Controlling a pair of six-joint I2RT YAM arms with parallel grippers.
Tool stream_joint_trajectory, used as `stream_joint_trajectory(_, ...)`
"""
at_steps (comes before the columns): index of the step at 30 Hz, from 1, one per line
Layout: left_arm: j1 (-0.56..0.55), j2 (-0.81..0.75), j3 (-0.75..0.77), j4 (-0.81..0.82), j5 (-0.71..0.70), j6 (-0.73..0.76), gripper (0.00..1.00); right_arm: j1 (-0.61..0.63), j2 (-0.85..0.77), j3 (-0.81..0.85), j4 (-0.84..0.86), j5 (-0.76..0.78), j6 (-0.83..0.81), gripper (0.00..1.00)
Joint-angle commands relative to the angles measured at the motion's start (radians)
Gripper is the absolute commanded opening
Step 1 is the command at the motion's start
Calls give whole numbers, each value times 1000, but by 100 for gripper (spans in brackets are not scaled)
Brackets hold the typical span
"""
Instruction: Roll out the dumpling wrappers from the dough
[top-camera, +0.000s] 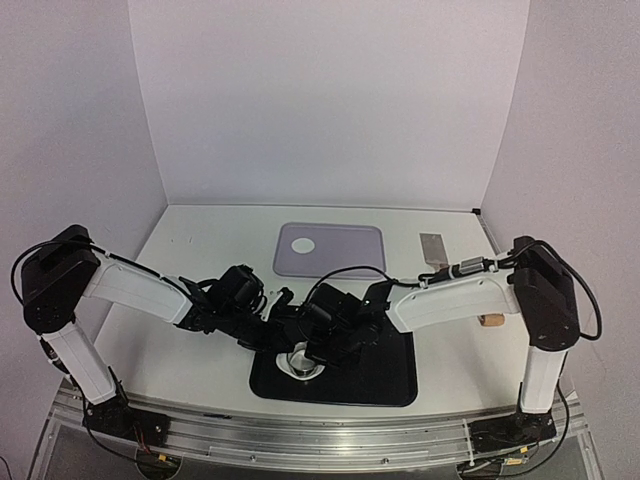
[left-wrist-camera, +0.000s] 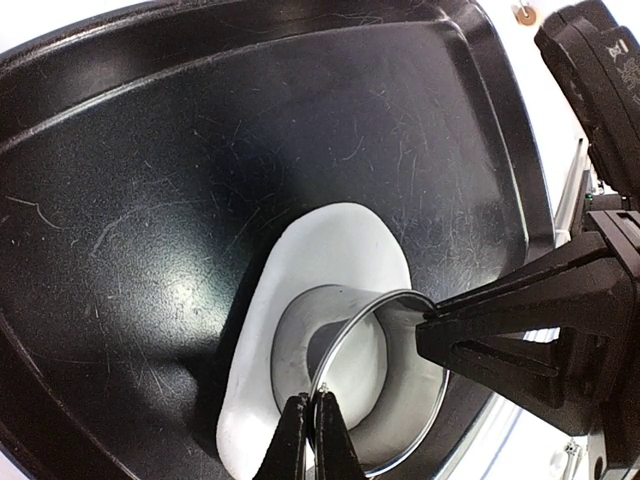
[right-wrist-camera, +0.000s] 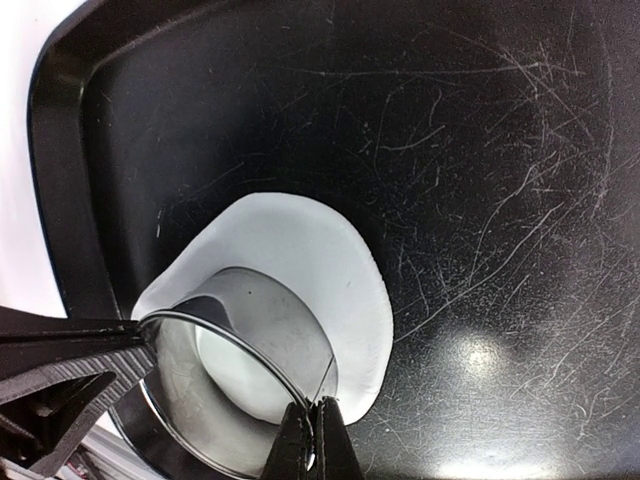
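Both arms reach in over the black tray (top-camera: 390, 385), which sits at 6 o'clock on the desk (top-camera: 200, 250), just ahead of the arm bases. In it lies a dough sheet (left-wrist-camera: 340, 245), white and flattened, with a steel ring (left-wrist-camera: 300, 340) standing on it, so that dough shows both inside and around the ring. The left hand (left-wrist-camera: 311, 420) is pressed together on the ring's thin rim, at 8 to 9 o'clock of the ring in its own wrist view. The right hand (right-wrist-camera: 309, 425) pinches the same rim nearly opposite, showing at 1 to 2 o'clock in the left wrist view. From the top camera the two wrists and their cables crowd over the ring and hide most of the dough, leaving only a pale patch at the tray's near-left part. The tray's floor is scuffed with fine scratches. At 12 o'clock from the black tray, well apart from it, lies a lavender tray (top-camera: 350, 262) carrying one finished dumpling wrapper (top-camera: 303, 244), a small flat white disc in its left half. A metal scraper (top-camera: 433, 247) lies on the desk at 2 o'clock, just beside the lavender tray's right edge. A small wooden piece (top-camera: 490, 320) shows at 3 o'clock, partly hidden behind the right arm.
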Motion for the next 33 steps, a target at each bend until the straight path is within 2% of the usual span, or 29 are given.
stream_joint_trajectory(1, -42, 125, -97, -265, -54, 46, 0, -29, 165, 81, -23, 63, -87, 0)
stream_joint_trajectory(3, -38, 118, -96, -284, -55, 53, 0, -36, 181, 85, -24, 51, -71, 0)
stream_joint_trajectory(6, -54, 69, -89, -294, -4, 76, 0, -57, 101, -38, -24, 88, -35, 0)
stream_joint_trajectory(8, -119, 36, -62, -285, 32, 104, 0, -78, 34, -141, -26, 127, -36, 0)
stream_joint_trajectory(10, -172, 36, -44, -253, 60, 115, 0, -102, 36, -167, -37, 130, -72, 0)
stream_joint_trajectory(13, -179, 74, -56, -229, 67, 92, 0, -115, 119, -54, -52, 95, -141, 0)
stream_joint_trajectory(17, -88, 90, -100, -226, 48, 62, 0, -93, 197, 126, -61, 62, -165, 0)
stream_joint_trajectory(20, -39, 82, -114, -227, 20, 61, 0, -65, 212, 192, -62, 45, -171, 0)
stream_joint_trajectory(24, -34, 73, -85, -248, -2, 103, 0, -70, 167, 101, -61, 56, -123, 0)
stream_joint_trajectory(27, -86, 30, -43, -269, 5, 142, 0, -98, 127, -4, -60, 84, -111, 0)
stream_joint_trajectory(30, -98, 21, -64, -260, 18, 91, 0, -96, 176, 52, -62, 59, -141, 0)
stream_joint_trajectory(33, -15, 52, -100, -260, -22, 102, 0, -63, 277, 192, -63, 16, -153, 0)
